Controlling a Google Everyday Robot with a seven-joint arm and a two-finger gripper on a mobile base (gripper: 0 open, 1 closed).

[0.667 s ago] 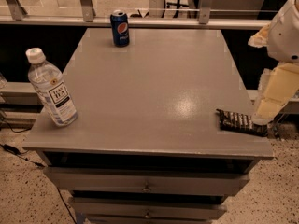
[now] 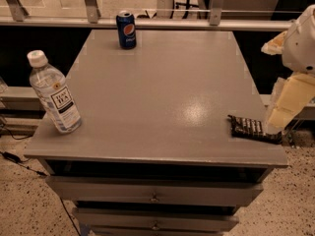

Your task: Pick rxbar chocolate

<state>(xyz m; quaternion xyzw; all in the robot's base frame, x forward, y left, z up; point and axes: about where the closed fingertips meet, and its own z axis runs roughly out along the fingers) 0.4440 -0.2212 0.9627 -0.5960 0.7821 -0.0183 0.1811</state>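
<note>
Camera view: rxbar chocolate point(image 2: 252, 128) lies just beside the end effector point(image 2: 277, 123), grip state open.

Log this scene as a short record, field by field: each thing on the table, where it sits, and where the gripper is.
table: gray top, drawers below
snack bar: dark wrapper, lying flat, front right corner
can: blue, upright, back edge, left of centre
bottle: clear, white cap, standing, front left
gripper: right edge, at the bar's right end; contact unclear
</note>
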